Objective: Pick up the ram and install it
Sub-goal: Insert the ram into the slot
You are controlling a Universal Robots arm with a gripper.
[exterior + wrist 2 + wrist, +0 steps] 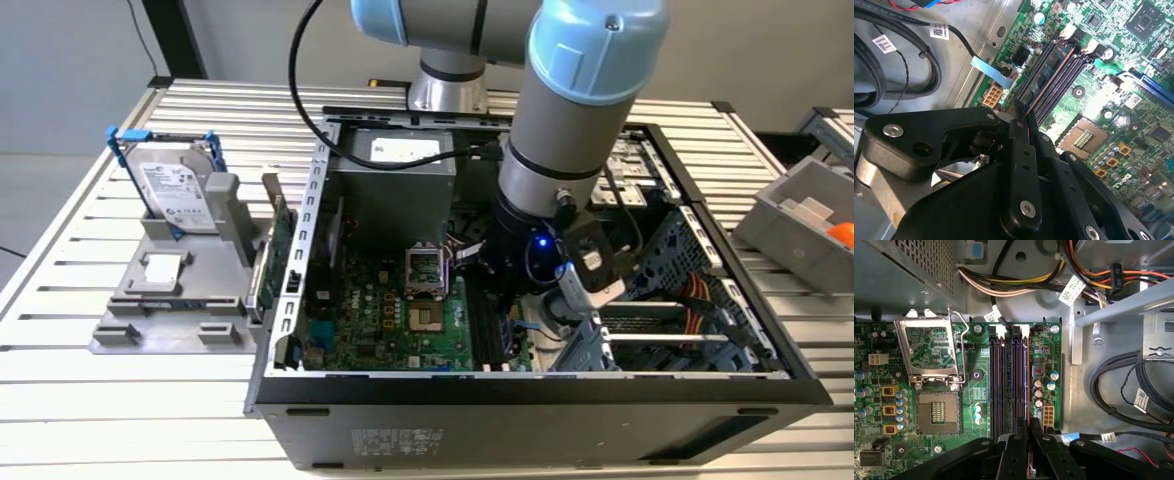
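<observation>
We find the gripper [1021, 117] low inside the computer case [534, 385], its fingers [1015, 131] clenched on the ram [1046, 77], which lies along the memory slots [1009, 380]. We judge a tilted stick could jam or seat only at one end.

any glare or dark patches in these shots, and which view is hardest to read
Second wrist view: bright glare washes out the motherboard beside the memory slots, and the gripper sits as a dark foreground mass. First wrist view: evenly lit, slots clear. Exterior view: case interior shadowed under the arm.
</observation>
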